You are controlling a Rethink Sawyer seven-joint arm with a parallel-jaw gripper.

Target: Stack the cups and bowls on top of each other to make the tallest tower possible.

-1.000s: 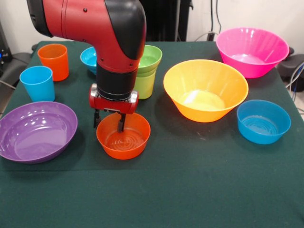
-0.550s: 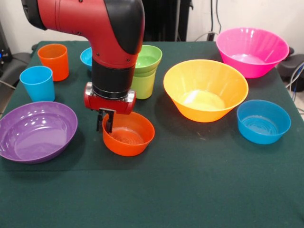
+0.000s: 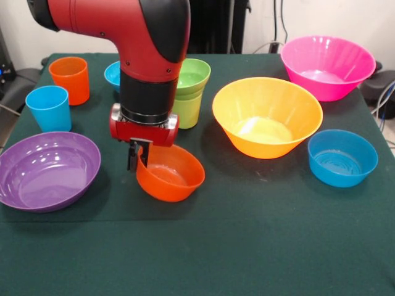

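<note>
Pincer was clamped on the left rim of the medium orange bowl, which hung tilted just above the surface. Held by one edge only, the shiny bowl could slip out or swing and bump the tower close behind, a small green bowl sitting in the lime cup.

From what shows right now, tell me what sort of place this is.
Probably a robotics lab or test bench, not a kitchen. A red and black arm works over a table laid with dark green cloth, toy-bright plastic bowls and cups are spread out, and cables hang down the wall behind.
</note>
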